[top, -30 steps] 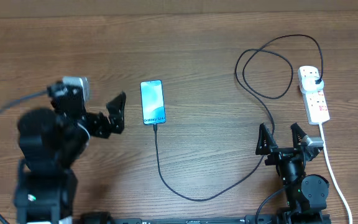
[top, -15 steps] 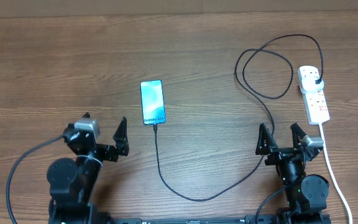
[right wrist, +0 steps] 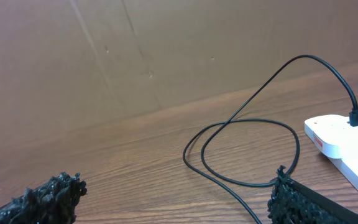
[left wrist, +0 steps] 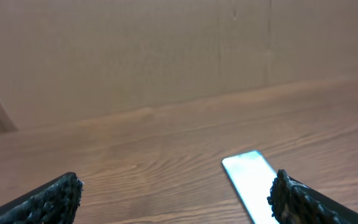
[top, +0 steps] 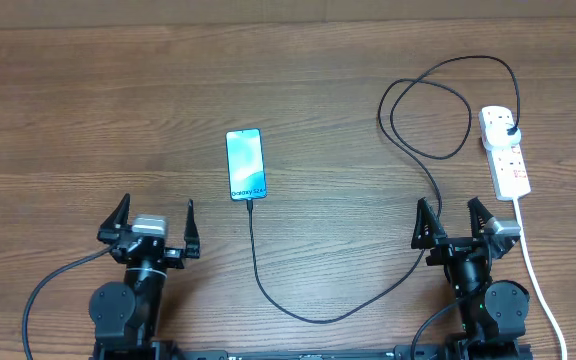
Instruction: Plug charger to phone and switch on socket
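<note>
The phone lies screen-up, lit light blue, at the table's middle; it also shows in the left wrist view. The black charger cable runs from the phone's near end, loops right and back, and its plug sits in the white socket strip. The cable loop and the socket show in the right wrist view. My left gripper is open and empty, near-left of the phone. My right gripper is open and empty, near-left of the socket.
The socket's thick white cord runs down the right side toward the front edge. A brown cardboard wall stands along the table's far side.
My left arm has pulled back from beside the phone toward the front edge and now hovers well above the table with its gripper open. The right arm, phone and cable have not moved.
</note>
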Robot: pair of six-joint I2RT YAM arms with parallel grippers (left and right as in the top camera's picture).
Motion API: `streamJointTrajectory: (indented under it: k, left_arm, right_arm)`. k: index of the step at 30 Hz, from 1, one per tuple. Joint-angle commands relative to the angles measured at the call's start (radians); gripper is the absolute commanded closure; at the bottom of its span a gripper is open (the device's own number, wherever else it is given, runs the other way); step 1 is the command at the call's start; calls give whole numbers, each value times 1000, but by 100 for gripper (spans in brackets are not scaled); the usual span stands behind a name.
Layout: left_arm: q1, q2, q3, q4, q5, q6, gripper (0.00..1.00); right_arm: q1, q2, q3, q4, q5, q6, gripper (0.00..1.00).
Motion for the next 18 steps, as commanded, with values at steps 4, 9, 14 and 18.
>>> streamJointTrajectory:
  k: [4, 9, 14, 18]
  left_arm:
    - [-7, -50, -84, 66, 6, 158, 0]
    - [-7, -108, -130, 72, 41, 200, 0]
    - [-7, -170, -156, 3, 41, 200, 0]
    - [-7, -173, -156, -16, 38, 191, 0]
  right_arm:
    - [8, -8, -11, 7, 0, 1, 0]
    - [8, -8, -11, 7, -1, 1, 0]
    - [8, -8, -11, 7, -1, 1, 0]
    - [8, -8, -11, 7, 0, 1, 0]
